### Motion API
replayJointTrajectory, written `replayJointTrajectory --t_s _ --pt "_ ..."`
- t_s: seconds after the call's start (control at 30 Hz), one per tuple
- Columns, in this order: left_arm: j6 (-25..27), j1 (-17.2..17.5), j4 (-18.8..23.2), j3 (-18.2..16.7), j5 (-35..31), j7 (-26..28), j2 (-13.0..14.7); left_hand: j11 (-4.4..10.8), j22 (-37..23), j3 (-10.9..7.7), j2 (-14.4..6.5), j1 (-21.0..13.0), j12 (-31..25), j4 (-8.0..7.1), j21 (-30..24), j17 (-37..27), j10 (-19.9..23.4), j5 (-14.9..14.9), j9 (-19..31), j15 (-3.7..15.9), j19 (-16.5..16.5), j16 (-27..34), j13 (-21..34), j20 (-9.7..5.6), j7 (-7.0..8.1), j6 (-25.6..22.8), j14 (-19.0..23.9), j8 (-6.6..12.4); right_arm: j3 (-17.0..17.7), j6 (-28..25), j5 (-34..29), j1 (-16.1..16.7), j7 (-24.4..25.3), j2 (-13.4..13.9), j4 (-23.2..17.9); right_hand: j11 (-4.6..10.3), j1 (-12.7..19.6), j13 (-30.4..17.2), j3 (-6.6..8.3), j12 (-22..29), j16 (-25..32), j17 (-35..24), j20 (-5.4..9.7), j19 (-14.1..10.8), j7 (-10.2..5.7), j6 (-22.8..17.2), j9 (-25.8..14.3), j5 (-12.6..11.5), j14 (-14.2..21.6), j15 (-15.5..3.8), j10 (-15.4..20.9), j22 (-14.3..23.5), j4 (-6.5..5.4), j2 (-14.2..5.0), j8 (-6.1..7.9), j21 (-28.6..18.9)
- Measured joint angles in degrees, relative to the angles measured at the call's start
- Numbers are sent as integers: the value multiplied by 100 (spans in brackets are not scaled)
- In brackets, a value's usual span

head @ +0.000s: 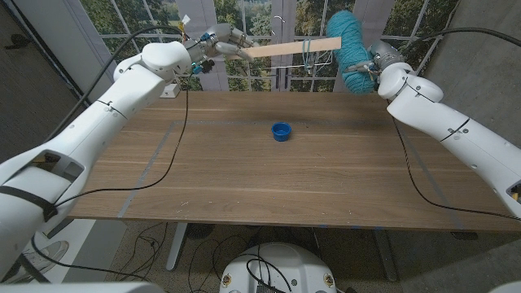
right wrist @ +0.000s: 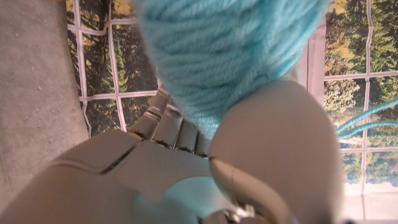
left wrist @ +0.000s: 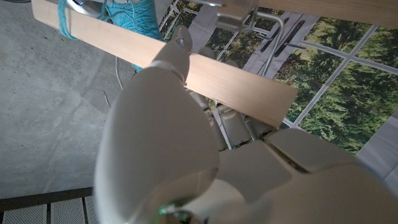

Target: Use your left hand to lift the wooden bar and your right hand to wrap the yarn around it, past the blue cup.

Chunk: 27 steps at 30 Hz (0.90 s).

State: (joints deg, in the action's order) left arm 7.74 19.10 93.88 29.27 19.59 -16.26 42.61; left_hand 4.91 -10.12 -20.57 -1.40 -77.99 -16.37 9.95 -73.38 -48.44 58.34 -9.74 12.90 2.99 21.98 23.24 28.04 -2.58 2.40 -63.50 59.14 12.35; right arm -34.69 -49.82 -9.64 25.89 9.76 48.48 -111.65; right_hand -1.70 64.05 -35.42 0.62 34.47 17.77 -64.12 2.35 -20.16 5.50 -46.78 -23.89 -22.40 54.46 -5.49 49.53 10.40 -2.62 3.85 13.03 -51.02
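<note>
My left hand (head: 218, 42) grips one end of the pale wooden bar (head: 291, 48) and holds it roughly level, high above the far side of the table. Turquoise yarn loops (head: 308, 45) circle the bar near its free end, also seen as yarn loops (left wrist: 64, 18) on the wooden bar (left wrist: 205, 78). My right hand (head: 376, 61) holds the turquoise yarn skein (head: 348, 41) just beyond that end. The yarn skein (right wrist: 224, 53) bulges above my right hand (right wrist: 186, 168), and a strand (right wrist: 367, 118) trails off it. The blue cup (head: 281, 130) stands on the table, below the bar.
The wooden table (head: 269, 179) spreads under both arms. Black cables (head: 175, 146) cross its left part and another cable (head: 411, 175) hangs over its right side. A window with trees lies behind the table.
</note>
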Motion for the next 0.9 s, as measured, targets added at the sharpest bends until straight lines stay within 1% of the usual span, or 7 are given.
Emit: replayJointTrajectory --t_s 0.37,0.4,0.43,0.5,0.73,0.8,0.9 --pt "185 -59 191 89 -29 -363 224 0 -1 0 0 0 17 0 0 -27 0 10 4 1 -51 -24 26 11 -1 -1 0 0 -60 83 -359 -69 8 186 -342 1 15 -48 -66 -59 -46 25 0 0 -1 0 33 -51 18 -20 1 0 -44 15 -7 0" --pt "198 -63 220 99 -33 -378 250 0 -1 0 0 0 17 0 0 -27 0 10 4 1 -51 -25 26 11 -1 -1 0 0 -60 100 -406 -70 -15 187 -355 22 15 -50 -74 -60 -48 29 0 0 -2 0 33 -52 18 -20 -19 0 -51 15 -17 0" --pt "239 -65 261 108 -48 -417 283 0 -1 0 0 0 17 0 0 -27 0 10 3 1 -51 -26 26 11 -1 -1 0 0 -76 106 -462 -86 -60 210 -394 81 15 -51 -74 -64 -48 32 0 0 -91 -89 41 -52 19 -22 1 0 -51 15 -28 0" --pt "286 -66 315 119 -64 -449 323 0 -1 0 0 0 17 0 0 -27 0 10 3 1 -51 -27 26 11 -1 -1 0 -1 -109 108 -563 -119 -154 235 -436 112 30 -51 -96 -74 -84 37 0 0 -93 -89 42 -53 59 -62 31 0 -64 30 -29 0" --pt "514 -66 485 164 -156 -575 444 0 -1 0 -1 0 17 0 0 -43 0 11 0 2 -51 -35 26 11 -8 -8 0 -2 -546 -31 -1125 -543 -749 325 -661 143 38 -50 -149 -84 -133 50 0 0 -124 -59 33 -95 58 -84 0 0 -102 37 19 0" --pt "535 -65 514 172 -165 -585 462 0 -2 0 -1 0 17 0 0 -60 0 11 -1 2 -51 -45 46 11 -9 -8 0 -4 -583 -77 -1250 -579 -904 328 -675 143 38 -51 -149 -86 -155 50 0 0 -125 -58 11 -96 30 -113 0 0 -102 37 19 0" --pt "606 -54 565 183 -196 -631 500 0 -2 0 -1 0 57 0 0 -60 0 11 -2 7 -51 -45 53 11 -9 -8 5 -6 -880 -206 -1586 -900 -1373 342 -775 143 38 -51 -174 -94 -172 50 1 0 -134 -49 8 -96 30 -114 0 0 -125 37 19 0"
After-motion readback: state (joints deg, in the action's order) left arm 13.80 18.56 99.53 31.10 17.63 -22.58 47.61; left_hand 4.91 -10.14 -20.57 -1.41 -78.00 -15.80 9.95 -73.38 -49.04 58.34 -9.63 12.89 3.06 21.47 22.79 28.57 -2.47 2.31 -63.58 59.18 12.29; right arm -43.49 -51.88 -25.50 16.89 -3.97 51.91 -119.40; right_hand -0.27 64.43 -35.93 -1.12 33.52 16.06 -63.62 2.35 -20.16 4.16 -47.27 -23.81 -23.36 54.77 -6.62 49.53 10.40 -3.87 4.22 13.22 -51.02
